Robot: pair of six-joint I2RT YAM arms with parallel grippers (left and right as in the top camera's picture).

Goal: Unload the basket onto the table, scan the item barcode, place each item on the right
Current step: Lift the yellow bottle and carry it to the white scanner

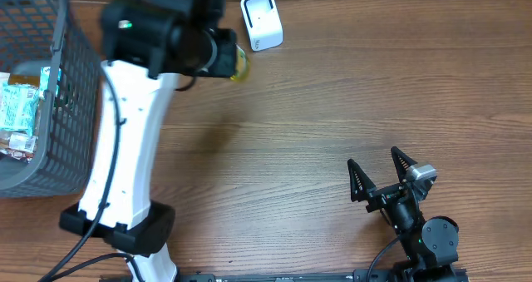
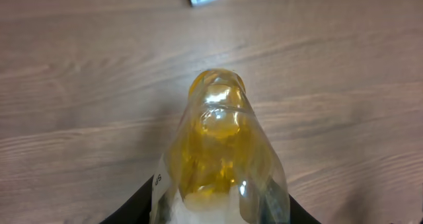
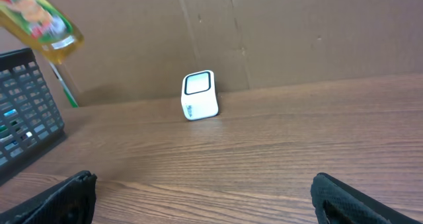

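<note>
A clear bottle (image 1: 238,64) of yellow liquid is gripped by the left hand (image 1: 218,53), whose dark fingers (image 2: 132,211) are seen closed on either side of it in the left wrist view. In the right wrist view the bottle (image 3: 43,19) is seen raised clear of the tabletop (image 1: 332,99) and tilted, with a red and green label on its side. From overhead it is found toward 11 o'clock above the tabletop, near the white scanner (image 1: 262,20) and at about 7 o'clock from it, with a gap between the two. The scanner (image 3: 199,95) is stood at the 12 o'clock edge, against a cardboard wall (image 3: 297,32), its dark-framed window tilted upward. A grey mesh basket (image 1: 75,82) is placed at 9 to 10 o'clock, and packets (image 1: 17,107) are seen inside it. The right hand (image 1: 381,170) is held at about 5 o'clock, well apart from the bottle and the scanner, with its fingers (image 3: 63,197) spread wide and nothing between them. Whether a barcode is turned toward the scanner cannot be told.
</note>
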